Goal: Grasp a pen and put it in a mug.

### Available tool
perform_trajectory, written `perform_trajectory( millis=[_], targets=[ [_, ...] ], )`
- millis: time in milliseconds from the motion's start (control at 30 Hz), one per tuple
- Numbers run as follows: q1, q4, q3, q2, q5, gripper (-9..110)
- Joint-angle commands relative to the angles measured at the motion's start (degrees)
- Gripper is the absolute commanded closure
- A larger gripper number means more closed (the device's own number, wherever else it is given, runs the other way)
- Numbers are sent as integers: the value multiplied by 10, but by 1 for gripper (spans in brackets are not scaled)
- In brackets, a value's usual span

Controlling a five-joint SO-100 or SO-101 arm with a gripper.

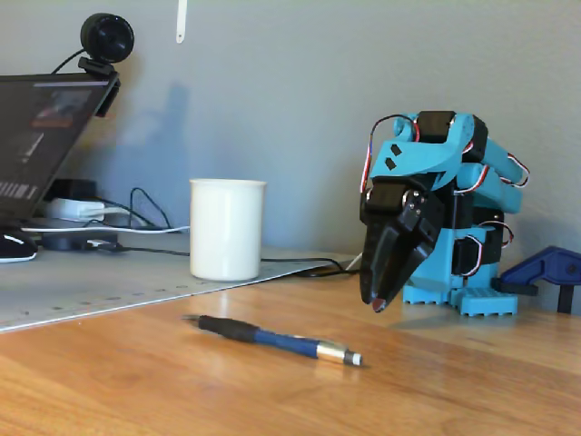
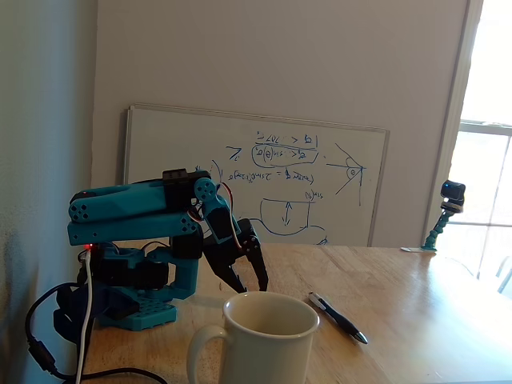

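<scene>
A blue and black pen (image 1: 281,341) lies flat on the wooden table, tip toward the right in a fixed view; it also shows in the other fixed view (image 2: 338,316). A white mug (image 1: 227,227) stands upright behind it, and looks empty from above (image 2: 268,336). My black gripper (image 1: 379,300) hangs folded near the teal arm base (image 1: 454,272), pointing down just above the table, right of the pen and apart from it. In a fixed view its fingers (image 2: 238,284) stand spread, so the gripper (image 2: 251,286) is open and holds nothing.
A laptop (image 1: 36,145) with a webcam (image 1: 106,41), cables and a grey mat (image 1: 91,286) fill the left of the table. A blue clamp (image 1: 554,272) sits by the base. A whiteboard (image 2: 320,184) leans on the wall. A small camera on a flexible stand (image 2: 450,200) stands at the table's far side.
</scene>
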Motion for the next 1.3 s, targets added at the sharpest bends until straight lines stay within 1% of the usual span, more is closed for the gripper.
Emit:
perform_trajectory(
  millis=[0,1033,1133,1267],
  targets=[
    [-1,2,-8,14,5,96],
    [-4,5,-8,15,0,95],
    [-30,-3,-10,15,-4,95],
    [-104,-2,-36,13,-4,95]
  ],
)
